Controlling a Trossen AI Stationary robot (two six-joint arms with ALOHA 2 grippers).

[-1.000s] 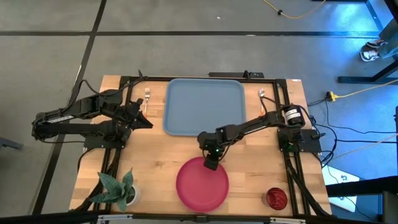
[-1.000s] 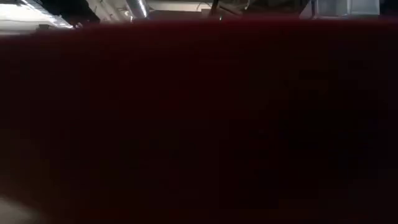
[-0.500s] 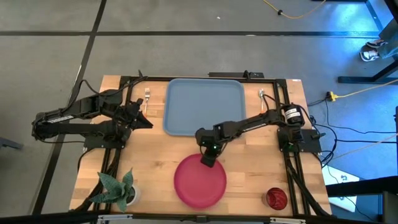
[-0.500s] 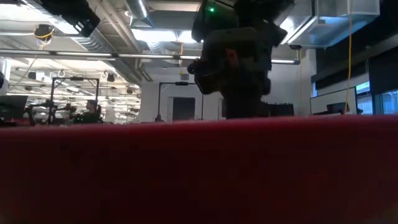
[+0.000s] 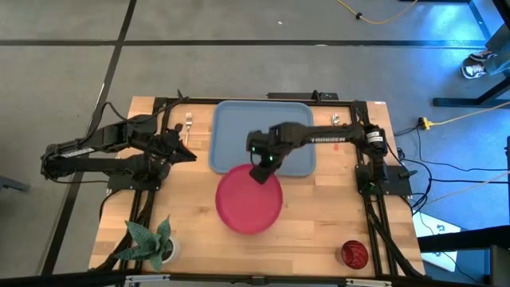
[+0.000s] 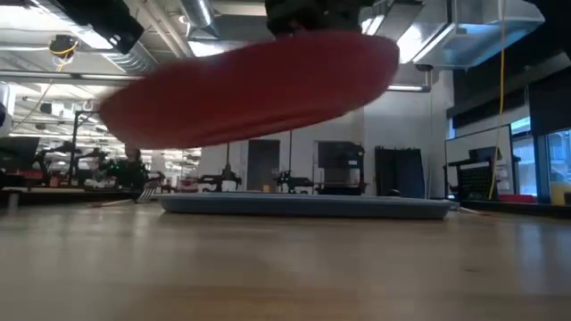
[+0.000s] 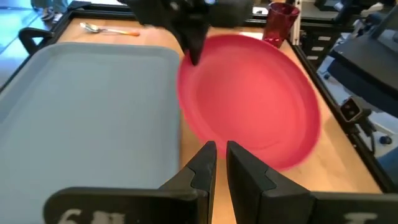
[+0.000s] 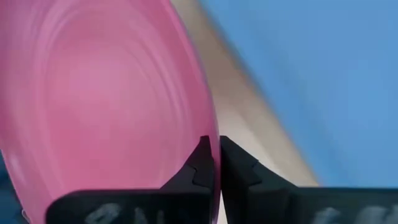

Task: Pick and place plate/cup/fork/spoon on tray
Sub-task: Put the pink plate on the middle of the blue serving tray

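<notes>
My right gripper (image 5: 259, 171) is shut on the pinkish-red plate (image 5: 249, 203), which hangs in the air over the near edge of the light-blue tray (image 5: 263, 119). The low view shows the plate (image 6: 250, 89) well above the tray (image 6: 303, 205). Left of the tray the fork (image 5: 189, 122) lies flat on the table, and right of it lies the spoon (image 5: 335, 120). The dark-red cup (image 5: 354, 253) stands upright at the near right corner. My left gripper (image 5: 190, 155) waits left of the tray, shut and touching nothing. My right gripper pinches the plate's rim (image 8: 208, 134) at its far edge, between the two fingers. The fingers come from above, slanting steeply down. The plate is lifted clear of the table and tilted, its held edge highest and its free near part (image 6: 143, 120) lower.
A white pot with a green plant (image 5: 151, 239) stands at the near left corner. Black frame rails run along both sides of the table. Bare wood lies between the tray and the near edge, under the plate.
My right gripper has risen and gone toward the tray and slightly toward the table's left edge, carrying the plate. The plate, which lay flat near the table's near edge, is now lifted clear and tipped, with its far rim over the tray's near edge.
</notes>
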